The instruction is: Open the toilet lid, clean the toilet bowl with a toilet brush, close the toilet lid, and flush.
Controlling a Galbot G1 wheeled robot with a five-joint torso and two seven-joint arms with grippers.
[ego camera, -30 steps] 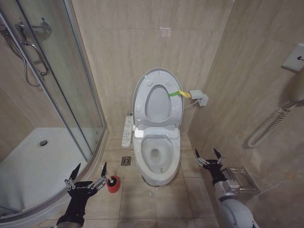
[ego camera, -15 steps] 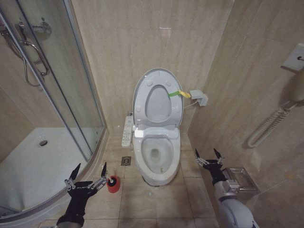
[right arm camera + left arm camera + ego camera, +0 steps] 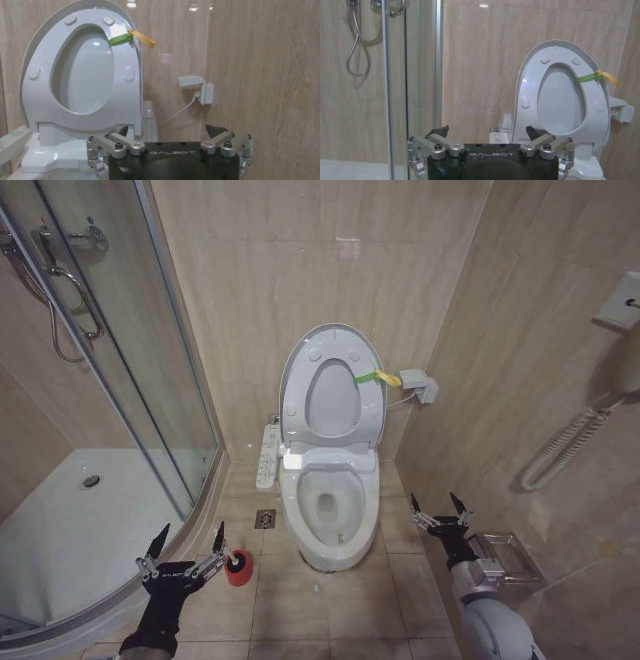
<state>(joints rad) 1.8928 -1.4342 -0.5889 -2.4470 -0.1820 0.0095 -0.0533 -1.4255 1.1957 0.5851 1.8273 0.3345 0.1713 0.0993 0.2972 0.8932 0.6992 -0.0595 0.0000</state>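
- The toilet lid (image 3: 332, 385) stands raised, leaning back against the tiled wall, with the ring-shaped seat (image 3: 331, 398) lifted flat against it; a yellow-green strap (image 3: 374, 377) hangs off the lid's right edge.
- The toilet bowl (image 3: 331, 515) lies open below on the floor, between the two arms, its rim uncovered.
- A narrow white button panel (image 3: 268, 455) sits along the bowl's left side, near the wall.
- The toilet brush (image 3: 238, 560) stands in a small red cup holder (image 3: 238, 573) on the floor tiles, left of the bowl and near the shower's curved edge; its pale handle shows above the cup.
- The left gripper (image 3: 184, 546) hovers low on the left with its jaws spread wide and holding nothing; the brush lies just beside the right-hand jaw tip, outside the gap rather than between the jaws.
- In the left wrist view the left gripper (image 3: 487, 132) points toward the wall, with the raised lid (image 3: 562, 92) well beyond it and off to one side.
- The right gripper (image 3: 437, 507) hovers to the right of the bowl, near its rim but apart from it, jaws wide and empty.
- In the right wrist view the right gripper (image 3: 167, 131) faces the wall, with the upright lid (image 3: 80, 71) ahead and the strap (image 3: 131, 36) at its upper edge.
- A glass shower enclosure (image 3: 110, 360) fills the left of the room.
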